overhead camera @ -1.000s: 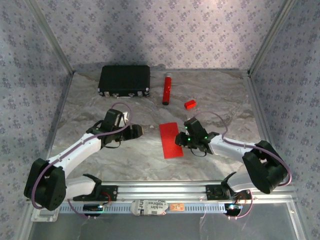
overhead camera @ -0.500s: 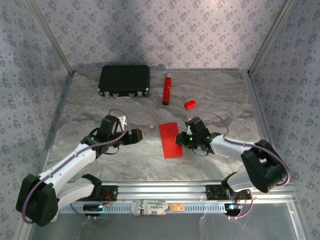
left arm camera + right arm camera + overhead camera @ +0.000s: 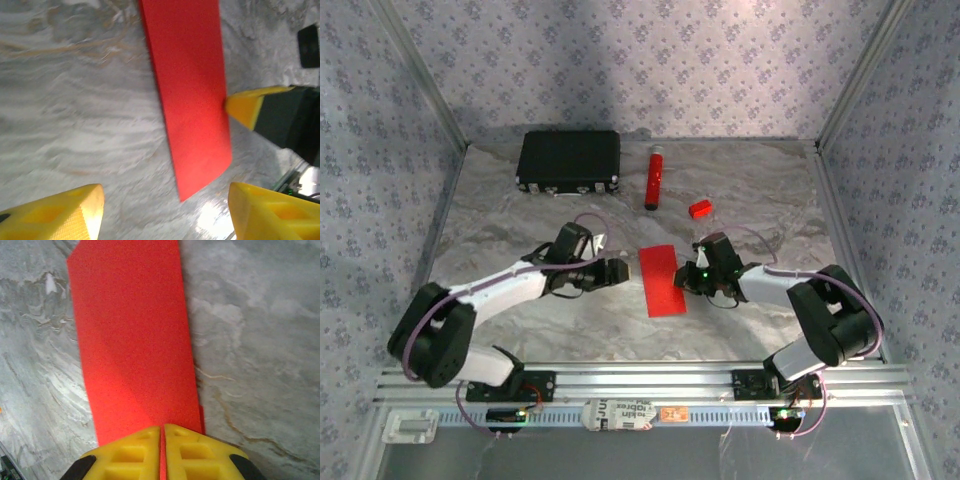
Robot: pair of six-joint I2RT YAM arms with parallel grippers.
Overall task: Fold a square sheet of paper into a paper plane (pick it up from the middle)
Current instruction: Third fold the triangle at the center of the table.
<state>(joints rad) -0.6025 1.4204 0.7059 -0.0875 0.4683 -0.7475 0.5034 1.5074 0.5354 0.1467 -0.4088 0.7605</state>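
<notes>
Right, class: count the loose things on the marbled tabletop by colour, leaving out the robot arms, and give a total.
Red: 3 (folded paper, tube, small block)
Black: 1 (case)
Total: 4

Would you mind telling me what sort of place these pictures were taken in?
Probably a robot test booth: the left arm and right arm are bolted to an aluminium rail at the edge of a marble-look table, and metal-framed panels of patterned wallpaper close it in on three sides.
</notes>
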